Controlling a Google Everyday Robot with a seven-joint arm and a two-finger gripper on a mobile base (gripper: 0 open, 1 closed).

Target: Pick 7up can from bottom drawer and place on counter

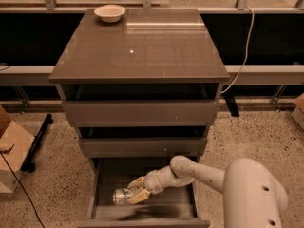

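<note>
**Claw at the can, lifting it from the bottom drawer**

I had the claw (137, 191) above the floor of the open bottom drawer (142, 213), reaching in from the right on the white arm (199, 172). The 7up can (121, 196) was on its side above the drawer floor, held at the left end of the claw. The can's long axis ran roughly left-right, so its right end pointed at the claw. The claw was pinching the can, and the can was lifted off the floor.

The can was the only thing I saw in that drawer; the floor in front of the claw was a dark blur. The two drawers above the claw, middle (142, 146) and top (140, 112), stood slightly open, contents hidden. The counter (142, 51) sat well above and behind the claw, with a pale bowl (109, 12) at its far left corner.

My judgement: lift step, can held. The lift did not need to come out toward the front, because nothing overhung the claw.
</note>
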